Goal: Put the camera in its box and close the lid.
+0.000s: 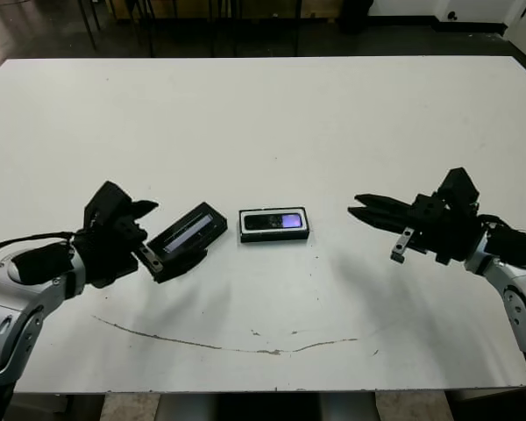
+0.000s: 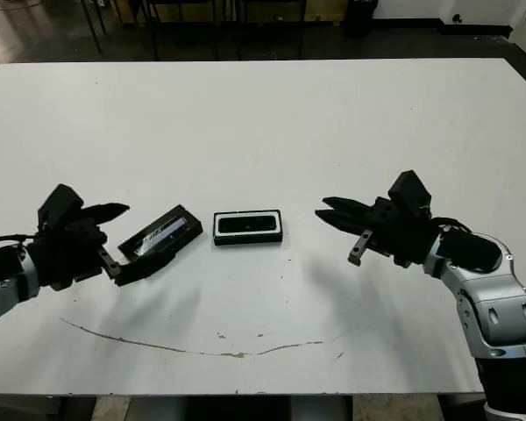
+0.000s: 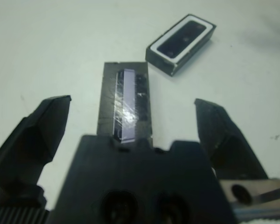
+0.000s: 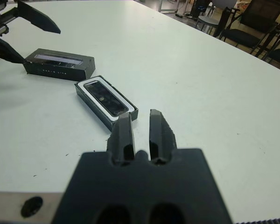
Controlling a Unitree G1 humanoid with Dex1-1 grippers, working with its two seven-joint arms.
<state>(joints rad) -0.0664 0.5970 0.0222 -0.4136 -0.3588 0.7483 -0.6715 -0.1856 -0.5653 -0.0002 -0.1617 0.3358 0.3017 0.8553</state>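
Camera (image 1: 274, 221): lying seated in the box (image 1: 274, 236), mid-counter.
Lid (image 1: 188, 239): I'm framing it with the left pincer (image 1: 147, 234), released, for pickup.
Right pincer (image 1: 373, 211): I'm holding it clenched, empty, aside.

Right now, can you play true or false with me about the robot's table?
1. The camera lies inside the box. True.
2. The lid is on the box. False: it lies on the table beside the box, in front of the left gripper.
3. The left gripper is open. True.
4. The right gripper holds the camera. False: its fingers are nearly together, holding nothing.
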